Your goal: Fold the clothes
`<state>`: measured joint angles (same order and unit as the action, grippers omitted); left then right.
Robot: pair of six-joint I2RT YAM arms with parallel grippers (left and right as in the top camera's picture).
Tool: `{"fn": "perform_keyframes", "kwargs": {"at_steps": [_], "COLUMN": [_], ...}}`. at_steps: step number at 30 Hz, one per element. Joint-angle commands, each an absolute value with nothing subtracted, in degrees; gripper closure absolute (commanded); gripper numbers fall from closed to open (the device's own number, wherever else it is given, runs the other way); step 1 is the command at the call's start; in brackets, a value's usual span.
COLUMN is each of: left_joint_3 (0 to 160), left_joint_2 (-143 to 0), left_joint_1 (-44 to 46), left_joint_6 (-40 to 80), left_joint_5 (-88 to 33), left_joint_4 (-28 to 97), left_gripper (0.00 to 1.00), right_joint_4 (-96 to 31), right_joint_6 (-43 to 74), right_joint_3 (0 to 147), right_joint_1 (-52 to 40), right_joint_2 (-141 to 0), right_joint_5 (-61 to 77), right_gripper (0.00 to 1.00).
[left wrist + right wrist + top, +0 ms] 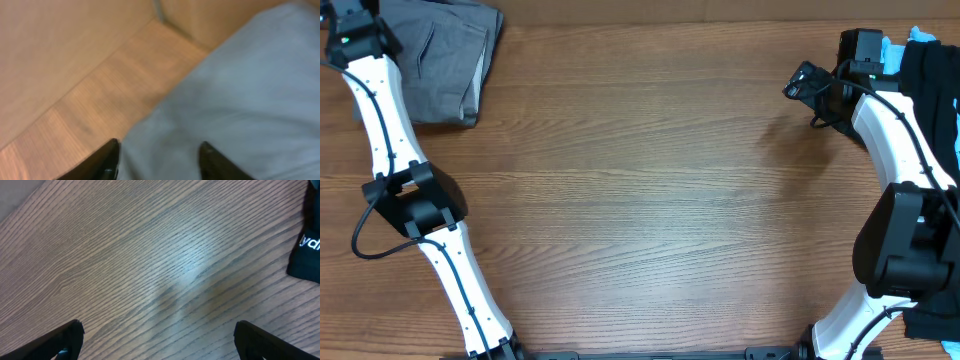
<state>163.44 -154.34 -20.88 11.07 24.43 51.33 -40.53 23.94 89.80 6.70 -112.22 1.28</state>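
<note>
Grey shorts (445,60) are seen folded at the far-left corner of the table (640,200); soft, light, limp, best pinched at a waistband edge. Left gripper (160,162) is closing above them; right gripper (160,345) is open, nothing held.

L arm: my left arm (385,110) has white shells, a black elbow housing (417,202), a thin black cable (357,237) and a green light (342,41) | R arm: my right arm (892,135) has matching white shells and a bulky black joint (905,240) | tools: my left tool (160,162) and right tool (160,340) both have plain black fingers (262,340)
</note>
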Motion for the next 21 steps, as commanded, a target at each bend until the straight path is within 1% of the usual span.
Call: {"fn": "perform_keyframes", "kwargs": {"at_steps": [1,2,3,6,18,21], "left_joint_3": [165.6,165.4,165.0,162.6,148.5,147.0], "left_joint_2": [-154.4,-154.4,-154.4,-154.5,-155.5,-157.2], "left_joint_1": [-18.4,-18.1,-17.9,-17.4,-20.6,-20.8], "left_joint_6": [11.9,11.9,11.9,12.2,11.8,11.8], "left_joint_5": [18.8,16.8,15.8,14.4,10.7,10.5], "left_joint_4": [49.1,48.4,47.6,43.1,21.8,18.2], "left_gripper": [0.61,0.72,0.8,0.95,0.96,0.9], "right_joint_4": [-40.4,-40.4,-40.4,-40.4,-40.4,-40.4], "right_joint_6": [24.1,24.1,24.1,24.1,24.1,24.1], "right_joint_3": [91.0,91.0,91.0,91.0,91.0,91.0], "right_joint_1": [6.5,6.5,6.5,6.5,6.5,6.5], "right_joint_2": [-110.7,-110.7,-110.7,-110.7,-110.7,-110.7], "right_joint_5": [1.4,1.4,1.4,1.4,1.4,1.4], "right_gripper": [0.0,0.0,0.0,0.0,0.0,0.0]}}
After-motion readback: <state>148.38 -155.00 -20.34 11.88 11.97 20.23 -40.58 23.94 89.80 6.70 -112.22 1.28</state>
